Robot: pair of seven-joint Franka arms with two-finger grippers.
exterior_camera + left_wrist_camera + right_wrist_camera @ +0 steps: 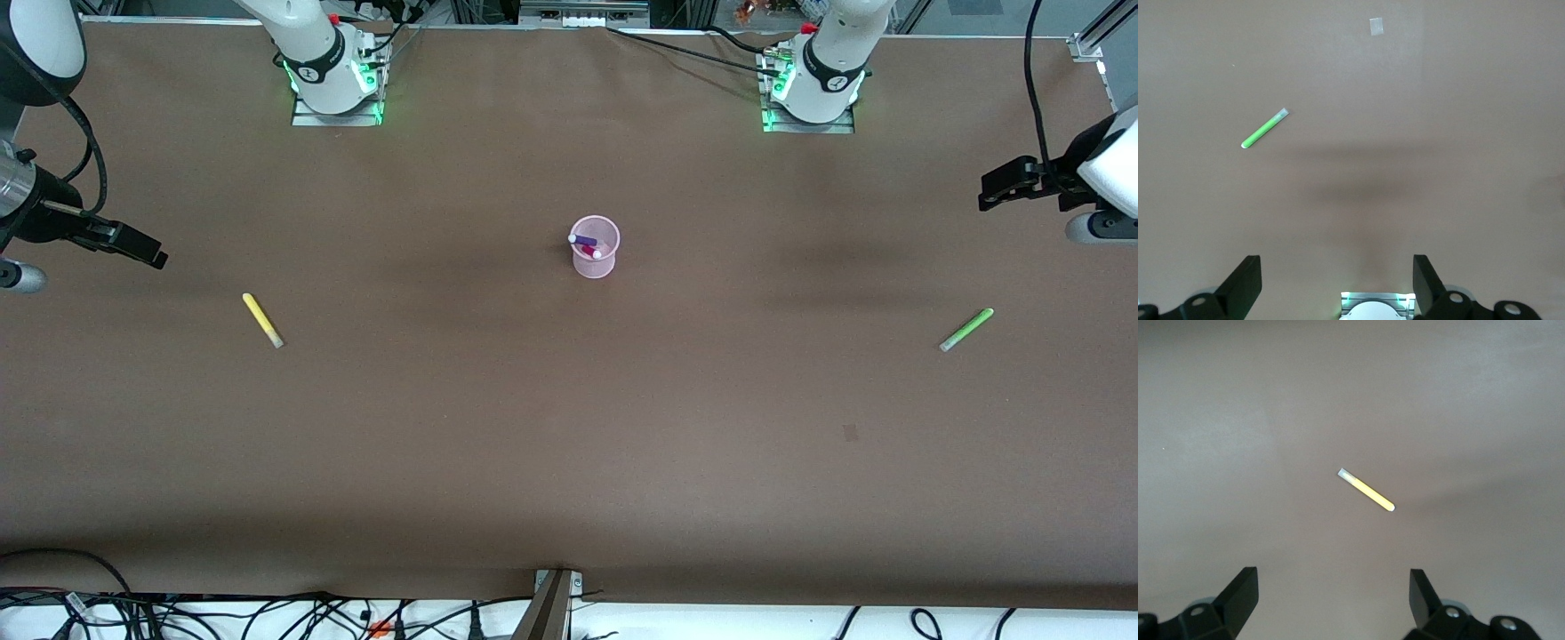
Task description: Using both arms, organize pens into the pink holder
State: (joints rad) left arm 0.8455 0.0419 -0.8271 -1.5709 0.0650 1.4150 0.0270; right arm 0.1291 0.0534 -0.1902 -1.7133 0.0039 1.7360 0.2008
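- Front view: the pink holder (594,247) stands upright near the middle of the brown table (569,444), roughly midway between the two arm bases.
- Front view: the dark purple pen (583,239) and the magenta-pink pen (590,252) stand inside the holder, their ends leaning at the rim.
- Front view: the yellow pen (262,320) lies flat toward the right arm's end of the table, nearer to the front camera than the holder and well apart from it.
- Front view: the light green pen (966,330) lies flat toward the left arm's end of the table, likewise nearer to the front camera than the holder and well apart from it.
- Front view: the right gripper (133,244) hangs above the table at the right arm's end, near the yellow pen but not touching it; the left gripper (1000,187) hangs above the table at the left arm's end.
- Left wrist view: the left gripper (1337,277) has its fingers spread wide and holds nothing; the light green pen (1264,129) lies on the table below, apart from the fingers. A small pale patch (1376,26) marks the table surface.
- Right wrist view: the right gripper (1333,593) has its fingers spread wide and empty; the yellow pen (1366,490) lies on the table below, in line with the gap between them.
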